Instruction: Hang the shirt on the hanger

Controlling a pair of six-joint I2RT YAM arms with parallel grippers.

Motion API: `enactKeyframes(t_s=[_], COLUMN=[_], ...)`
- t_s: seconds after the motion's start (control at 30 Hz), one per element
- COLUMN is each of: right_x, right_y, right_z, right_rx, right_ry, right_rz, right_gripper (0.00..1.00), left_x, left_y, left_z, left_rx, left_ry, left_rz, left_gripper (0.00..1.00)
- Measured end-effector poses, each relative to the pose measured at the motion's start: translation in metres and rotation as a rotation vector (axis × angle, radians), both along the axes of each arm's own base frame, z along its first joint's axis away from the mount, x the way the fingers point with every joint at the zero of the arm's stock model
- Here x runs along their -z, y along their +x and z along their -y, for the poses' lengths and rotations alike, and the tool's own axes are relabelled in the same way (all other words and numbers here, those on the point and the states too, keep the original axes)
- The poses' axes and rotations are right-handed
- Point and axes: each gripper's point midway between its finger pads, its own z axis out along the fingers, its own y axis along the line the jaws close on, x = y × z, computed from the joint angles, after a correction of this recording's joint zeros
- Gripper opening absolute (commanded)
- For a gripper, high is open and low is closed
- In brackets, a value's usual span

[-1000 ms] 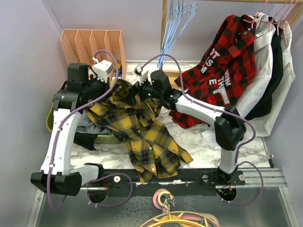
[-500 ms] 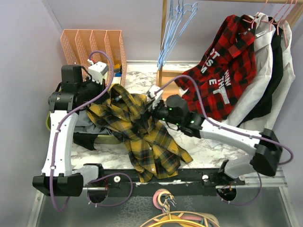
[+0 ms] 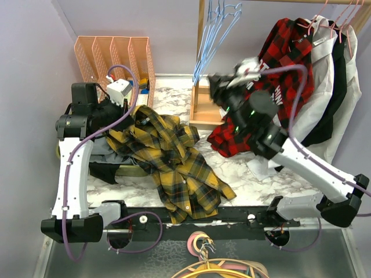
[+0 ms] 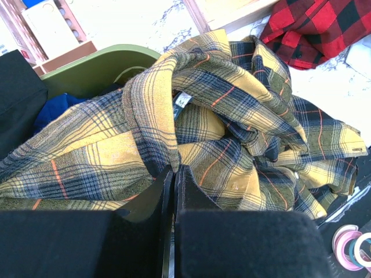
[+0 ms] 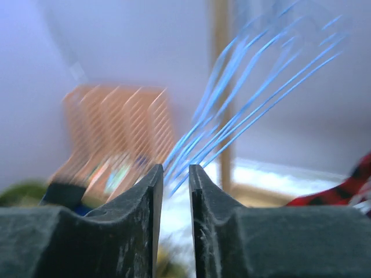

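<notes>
Shirt [image 4: 232, 133] pinched by left tool [image 4: 174, 169], neck label [image 4: 182, 99] unreadable

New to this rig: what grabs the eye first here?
The yellow plaid shirt heaped mid-table, one fold pinched in the shut left claw. Behind it, the right claw is up at the blue hangers hanging at the back, jaws almost together; blur hides whether it grips one. A red plaid shirt hangs at right.

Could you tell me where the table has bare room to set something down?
The table is bare between the shirt and the red shirt, and behind the shirt, between the pink rack and the wooden stand. The left side is crowded.
</notes>
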Motion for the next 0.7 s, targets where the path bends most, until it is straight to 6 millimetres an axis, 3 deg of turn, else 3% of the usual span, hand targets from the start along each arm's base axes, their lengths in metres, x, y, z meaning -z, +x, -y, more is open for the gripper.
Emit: enactKeyframes(t_s=[0.07, 0.13, 0.2, 0.23, 0.33, 0.53, 0.7], right_x=[-0.041, -0.078, -0.092, -0.095, -0.09, -0.057, -0.042], right_y=[0.021, 0.052, 0.075, 0.08, 0.092, 0.122, 0.136], right_z=[0.029, 0.074, 0.108, 0.115, 0.106, 0.072, 0.057], right_rx=[0.09, 0.206, 0.303, 0.323, 0.299, 0.222, 0.195], right_ry=[0.085, 0.168, 0.206, 0.213, 0.21, 0.169, 0.155], right_rz=[0.032, 0.055, 0.064, 0.065, 0.036, -0.045, -0.082], right_gripper=[0.4, 0.44, 0.44, 0.44, 0.45, 0.45, 0.45], left_x=[0.0, 0.0, 0.0, 0.0, 0.0, 0.011, 0.021], left_y=[0.0, 0.0, 0.0, 0.0, 0.0, -0.001, -0.004], left_z=[0.0, 0.0, 0.0, 0.0, 0.0, 0.0, -0.001], left_rx=[0.002, 0.005, 0.007, 0.008, 0.009, 0.01, 0.006], left_ry=[0.001, 0.002, 0.003, 0.004, 0.007, 0.009, 0.013], left_rz=[0.001, 0.001, 0.003, 0.003, 0.005, -0.022, -0.048], left_gripper=[0.0, 0.0, 0.0, 0.0, 0.0, 0.0, 0.0])
